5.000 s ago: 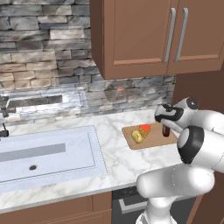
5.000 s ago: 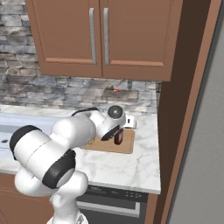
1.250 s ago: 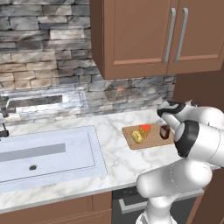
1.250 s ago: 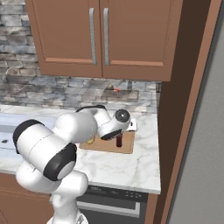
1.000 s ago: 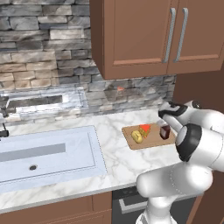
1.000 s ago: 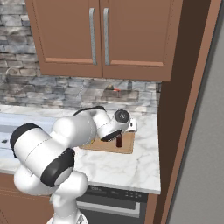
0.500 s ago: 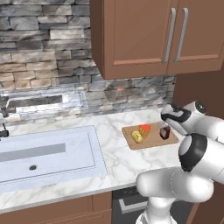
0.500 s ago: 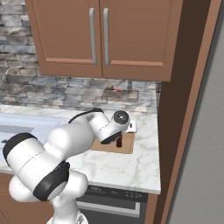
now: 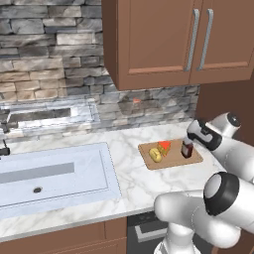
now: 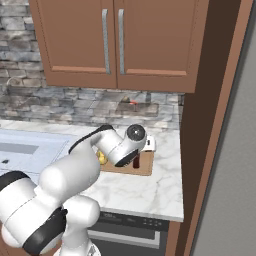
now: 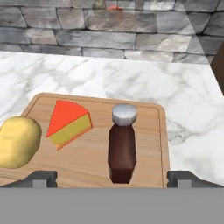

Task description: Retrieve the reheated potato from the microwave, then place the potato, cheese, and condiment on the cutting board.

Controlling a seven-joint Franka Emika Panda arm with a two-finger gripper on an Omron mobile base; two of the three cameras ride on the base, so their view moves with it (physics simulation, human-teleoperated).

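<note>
From the left base view I see the cutting board (image 9: 171,155) near the counter's (image 9: 129,178) right end, with potato (image 9: 155,155), cheese (image 9: 164,147) and condiment (image 9: 187,148) on it. In the hand view the gripper (image 11: 112,178) is spread wide, grasping nothing; the condiment stands upright between its tips.

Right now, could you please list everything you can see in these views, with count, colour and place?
potato: one, yellowish-tan, left end of the cutting board.
cheese: one wedge, orange-red rind with yellow side, on the board between potato and bottle.
condiment: one bottle, dark brown-red with a grey cap, upright on the board's right part.
cutting board: one, light-brown wood, on the marble counter near the stone wall.
counter: one, white marble.
sink: one, pale grey, set in the counter left of the board.
cabinets: two brown doors with grey handles, above the counter.
gripper: one, dark tips, open, either side of the bottle without touching it.
</note>
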